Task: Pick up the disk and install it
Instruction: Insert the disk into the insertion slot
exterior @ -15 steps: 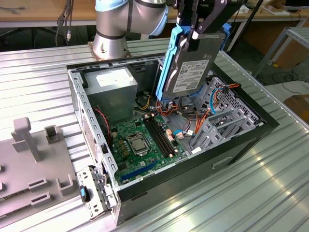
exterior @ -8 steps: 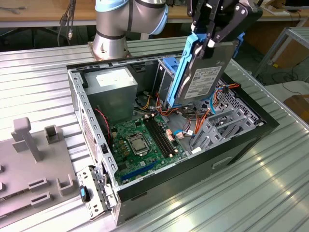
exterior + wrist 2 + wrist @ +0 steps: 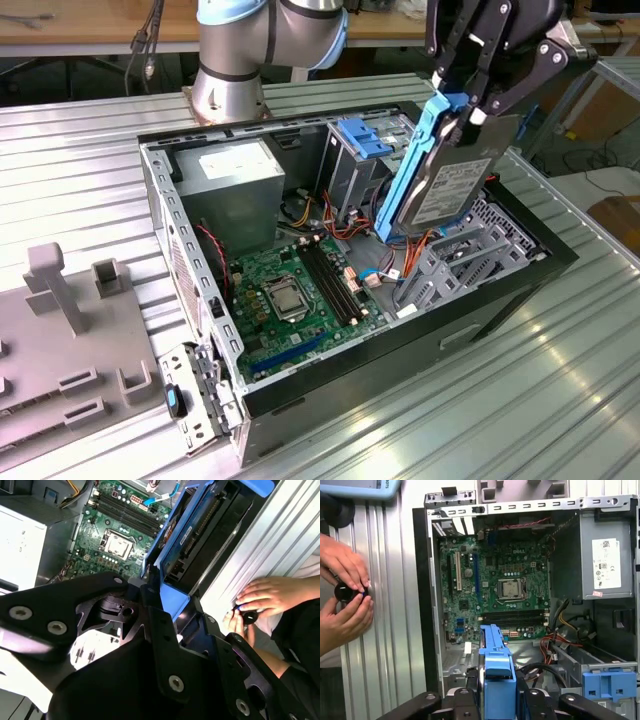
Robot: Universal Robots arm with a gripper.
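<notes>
The disk (image 3: 452, 185), silver-grey with a white label and blue side rails, hangs tilted on edge over the open computer case (image 3: 500, 290), its lower end close above the grey drive bay (image 3: 450, 262). My gripper (image 3: 476, 104) is shut on the disk's upper end. In the second wrist view the disk (image 3: 200, 535) runs away from the black gripper links (image 3: 165, 645) toward the case. The first wrist view has the disk's blue rail (image 3: 497, 677) between the fingers.
Inside the case lie a green motherboard (image 3: 290, 290), a grey power-supply box (image 3: 238, 180), a drive cage with a blue latch (image 3: 362, 140) and loose cables (image 3: 345, 225). A person's hands (image 3: 345, 585) hold a small black object on the ribbed table beside the case. Grey fixtures (image 3: 70, 330) stand at the exterior view's left.
</notes>
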